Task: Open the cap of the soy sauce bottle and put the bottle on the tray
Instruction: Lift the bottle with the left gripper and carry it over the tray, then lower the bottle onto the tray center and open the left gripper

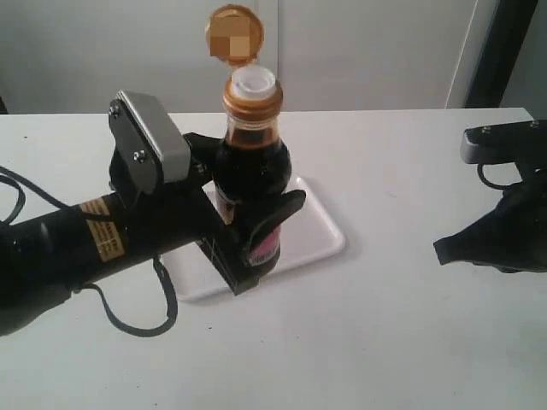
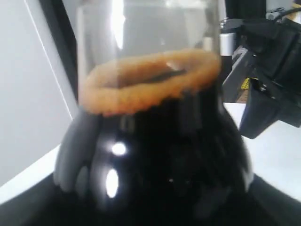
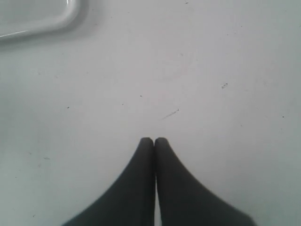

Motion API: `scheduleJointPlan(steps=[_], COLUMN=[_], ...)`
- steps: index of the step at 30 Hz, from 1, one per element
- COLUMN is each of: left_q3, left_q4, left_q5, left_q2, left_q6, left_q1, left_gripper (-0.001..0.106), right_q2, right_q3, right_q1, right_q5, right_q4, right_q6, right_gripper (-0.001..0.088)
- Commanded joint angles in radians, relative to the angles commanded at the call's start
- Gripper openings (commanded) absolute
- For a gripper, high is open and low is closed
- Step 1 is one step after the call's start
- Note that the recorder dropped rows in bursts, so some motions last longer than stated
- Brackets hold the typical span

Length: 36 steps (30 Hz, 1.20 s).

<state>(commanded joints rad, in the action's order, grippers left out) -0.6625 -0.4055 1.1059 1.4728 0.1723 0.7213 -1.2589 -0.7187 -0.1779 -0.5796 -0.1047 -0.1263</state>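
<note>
Soy sauce bottle (image 1: 250, 184) is sitting upright at the centre of the exterior view, and the left gripper (image 1: 244, 226) is pinching it around the body. The cap (image 1: 234, 34) is standing flipped up off the white spout, so the opening looks done. What is remaining is the set-down: the bottle is over the tray (image 1: 316, 226) (resting or hovering, I cannot tell). At right, the right gripper (image 3: 154, 141) is idling, fingers pressed together, above the counter (image 1: 385, 325).
</note>
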Motion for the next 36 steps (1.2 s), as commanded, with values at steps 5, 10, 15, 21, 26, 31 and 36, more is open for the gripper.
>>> scheduleJointPlan(steps=[5, 10, 15, 21, 26, 31, 36], left_q3=[-0.053, -0.083, -0.11, -0.181, -0.269, -0.328, -0.341], left_q4=[0.079, 0.07, 0.049, 0.027, 0.032, 0.032, 0.029], left_q5=[0.041, 0.115, 0.115, 0.115, 0.115, 0.115, 0.115], left_q2=[0.088, 0.191, 0.261, 0.336, 0.416, 0.484, 0.523], left_q6=[-0.049, 0.002, 0.061, 0.059, 0.087, 0.104, 0.113], left_q1=[-0.015, -0.127, -0.191, -0.201, -0.201, -0.201, -0.201], left_gripper=[0.0, 0.0, 0.0, 0.0, 0.0, 0.0, 0.0], right_q2=[0.0, 0.0, 0.0, 0.0, 0.0, 0.0, 0.0], right_q3=[0.0, 0.0, 0.0, 0.0, 0.0, 0.0, 0.0], right_q1=[0.0, 0.0, 0.0, 0.0, 0.0, 0.0, 0.0], right_q5=[0.016, 0.021, 0.024, 0.028, 0.047, 0.053, 0.058], right_q4=[0.0, 0.0, 0.0, 0.0, 0.0, -0.003, -0.003], right_q6=[0.0, 0.0, 0.0, 0.0, -0.003, -0.003, -0.003], right_gripper=[0.0, 0.0, 0.0, 0.0, 0.0, 0.0, 0.0])
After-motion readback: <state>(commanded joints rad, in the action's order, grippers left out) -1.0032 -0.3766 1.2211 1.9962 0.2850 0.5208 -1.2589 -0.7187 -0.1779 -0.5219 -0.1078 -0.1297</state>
